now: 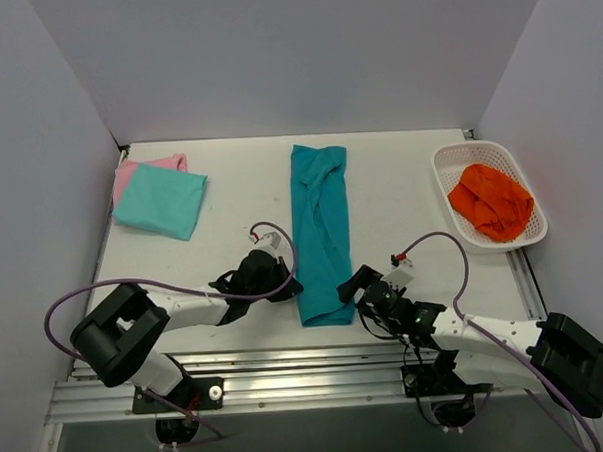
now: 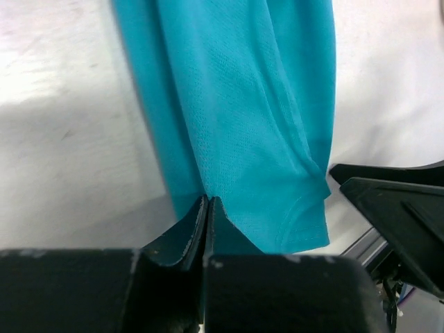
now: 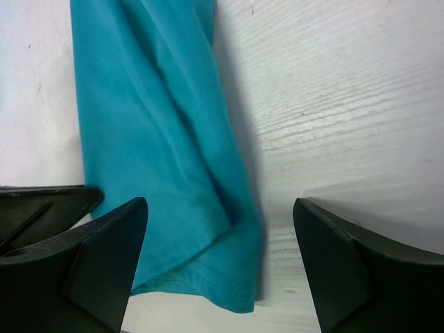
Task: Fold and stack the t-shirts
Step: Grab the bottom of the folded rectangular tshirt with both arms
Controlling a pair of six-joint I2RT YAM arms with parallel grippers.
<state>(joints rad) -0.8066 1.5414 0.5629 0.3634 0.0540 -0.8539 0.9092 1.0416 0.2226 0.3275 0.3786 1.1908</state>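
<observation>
- Left gripper (image 2: 208, 202) was clenched tight, its jaws pressed together on the near left edge of the deep teal t-shirt (image 1: 320, 225). This soft cloth shirt lay as a long narrow strip down the middle of the white table (image 1: 230, 189). The cloth looked pinched between the jaws, though the nip itself was hidden.
- Right gripper (image 3: 216, 208) stood released, jaws wide apart and low over the table, straddling the strip's near right corner. The hem lay between them, closer to one finger, with bare table beside the other.
- The step in hand, as I judged it, was taking both near corners so the strip could be pulled straight towards the near table edge.
- To do it well, the right jaws needed to close on the hem corner and catch every layer before either arm pulled.
- Both corners should then move together towards the near table edge, so the strip lies straight.
- Pulling one side alone would likely skew the strip.
- A paler aqua-mint folded t-shirt (image 1: 160, 199) lay on a pink t-shirt (image 1: 129, 173) at the far left, well apart from both grippers, and looked like the stack.
- A white plastic lattice basket (image 1: 444, 160) at the far right held crumpled orange cloth (image 1: 493, 200).
</observation>
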